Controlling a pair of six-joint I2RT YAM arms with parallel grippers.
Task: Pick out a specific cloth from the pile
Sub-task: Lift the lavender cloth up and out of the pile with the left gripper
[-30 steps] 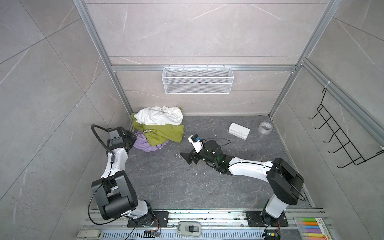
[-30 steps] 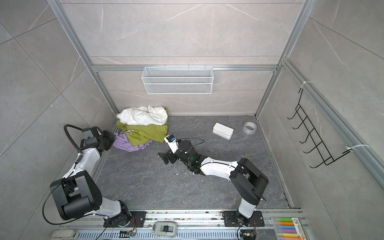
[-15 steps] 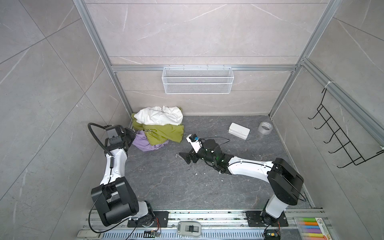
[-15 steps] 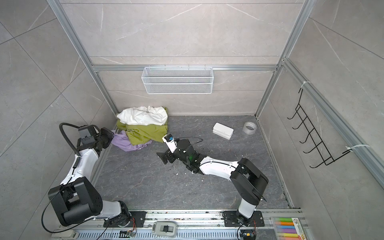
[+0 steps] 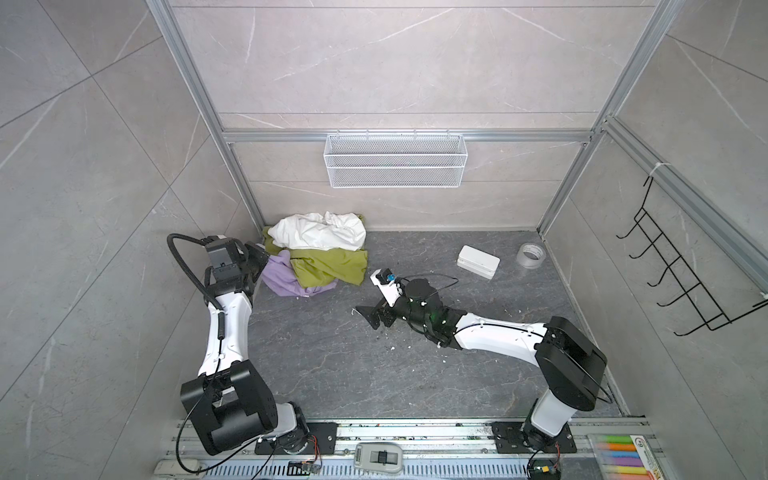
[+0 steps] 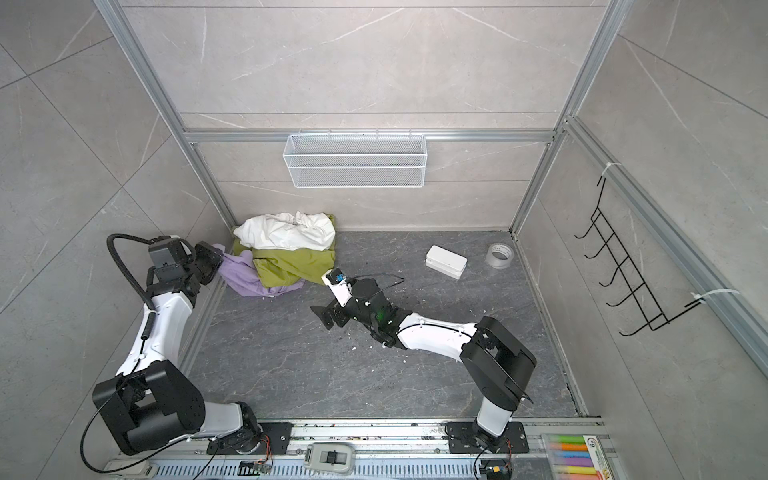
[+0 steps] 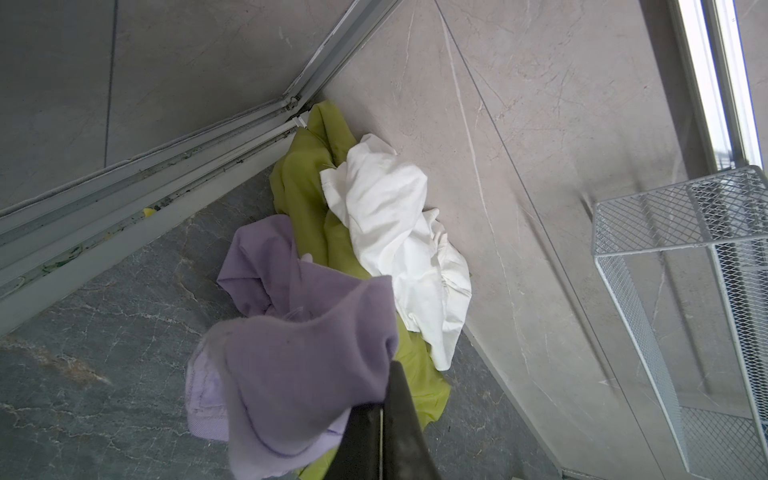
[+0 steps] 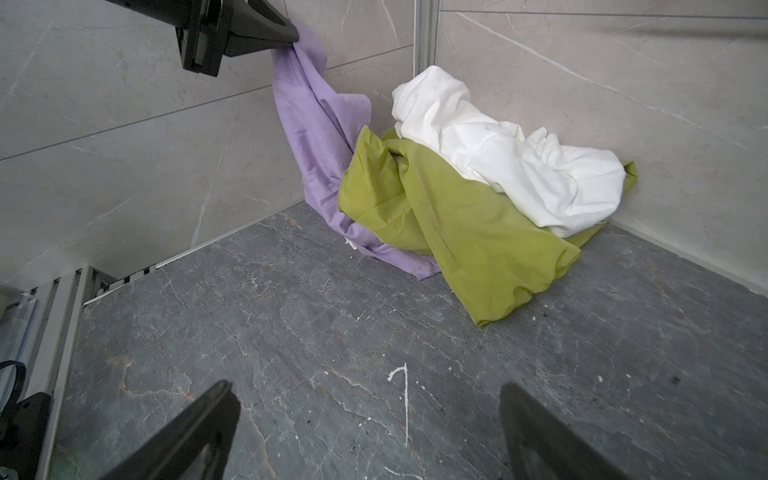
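Note:
The pile (image 5: 320, 249) lies in the back left corner: a white cloth (image 8: 498, 158) on top, an olive-green cloth (image 8: 457, 224) under it. The lavender cloth (image 5: 280, 276) (image 8: 316, 137) sticks out at the pile's left side. My left gripper (image 5: 262, 261) (image 7: 392, 368) is shut on its upper end and holds it off the floor near the left wall. The lower end still lies on the floor, tucked under the olive cloth. My right gripper (image 5: 368, 318) (image 8: 368, 390) stands open low over the bare floor in front of the pile, nothing between its fingers.
A small white box (image 5: 478, 262) and a roll of tape (image 5: 531, 254) sit at the back right of the floor. A white wire basket (image 5: 395, 162) hangs on the back wall, and a black hook rack (image 5: 685, 282) on the right wall.
My left gripper has risen and drawn back to the left, stretching the lavender cloth out of the pile. The right gripper has edged slightly left.

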